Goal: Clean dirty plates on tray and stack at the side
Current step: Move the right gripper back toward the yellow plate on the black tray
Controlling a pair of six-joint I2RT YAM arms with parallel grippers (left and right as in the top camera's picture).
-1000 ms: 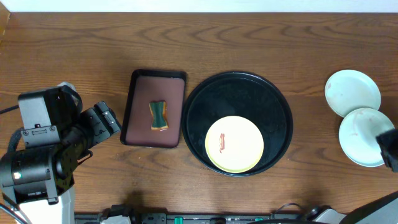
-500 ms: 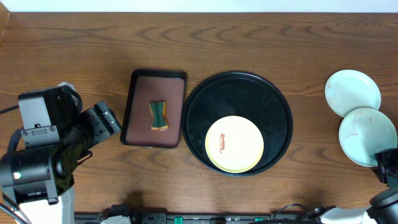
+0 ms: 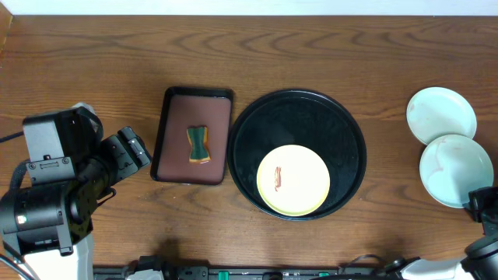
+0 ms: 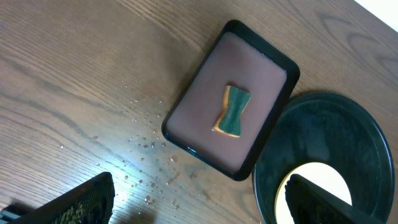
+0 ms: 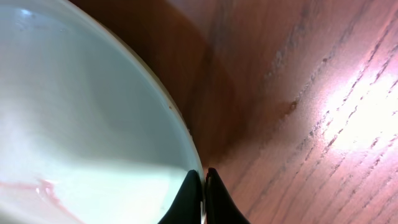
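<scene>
A pale yellow plate [image 3: 293, 180] with a red-brown smear lies on the round black tray [image 3: 342, 128]; both also show in the left wrist view, the plate [image 4: 323, 177] and the tray [image 4: 323, 124]. Two pale mint plates lie on the table at the right: one farther [image 3: 441, 114], one nearer [image 3: 454, 169], their edges overlapping. My right gripper [image 3: 482, 208] is shut on the nearer plate's rim; the right wrist view shows the jaws [image 5: 204, 186] pinching that plate [image 5: 81, 112], which carries a faint red smear. My left gripper [image 3: 132, 152] is open and empty above the table at the left [image 4: 199, 208].
A dark-brown rectangular tray [image 3: 175, 155] holding a green-and-yellow sponge [image 3: 198, 144] lies left of the black tray. Small droplets or crumbs [image 4: 146, 168] dot the wood below it. The table's front edge lies close to both arms.
The right gripper dropped toward the front edge and now grips the nearer mint plate's rim. That plate has slid slightly left. The left arm has not moved.
</scene>
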